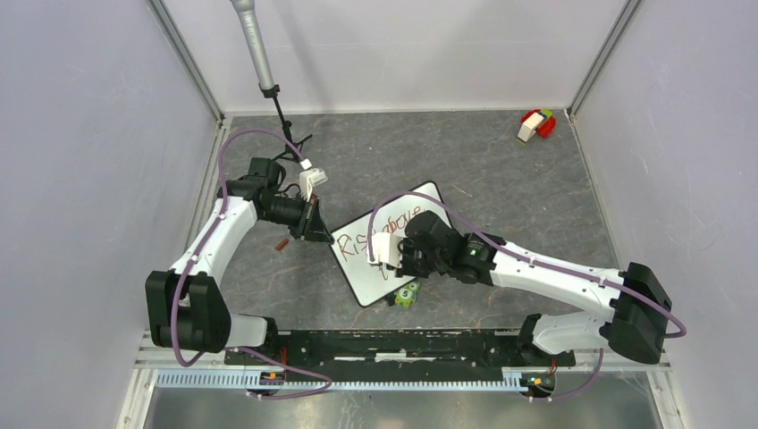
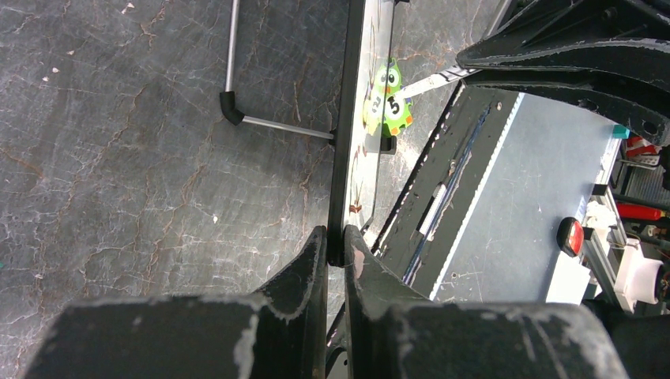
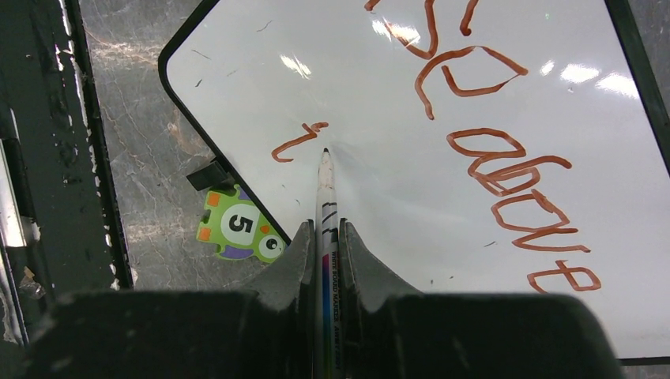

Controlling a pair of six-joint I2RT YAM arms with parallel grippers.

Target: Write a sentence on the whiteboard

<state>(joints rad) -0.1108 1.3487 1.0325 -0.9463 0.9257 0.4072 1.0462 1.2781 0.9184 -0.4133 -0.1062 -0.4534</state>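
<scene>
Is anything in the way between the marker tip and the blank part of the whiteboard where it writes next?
Nothing visible. The right pincer holds the marker with its tip at the whiteboard, and the white surface around the tip is bare. The green number tile lies outside the board's edge.

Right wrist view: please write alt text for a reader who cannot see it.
The right gripper holds a marker, tip on the whiteboard beside a short red stroke. Red handwriting covers the board's right side; a green tag marked 5 lies by its edge.
</scene>
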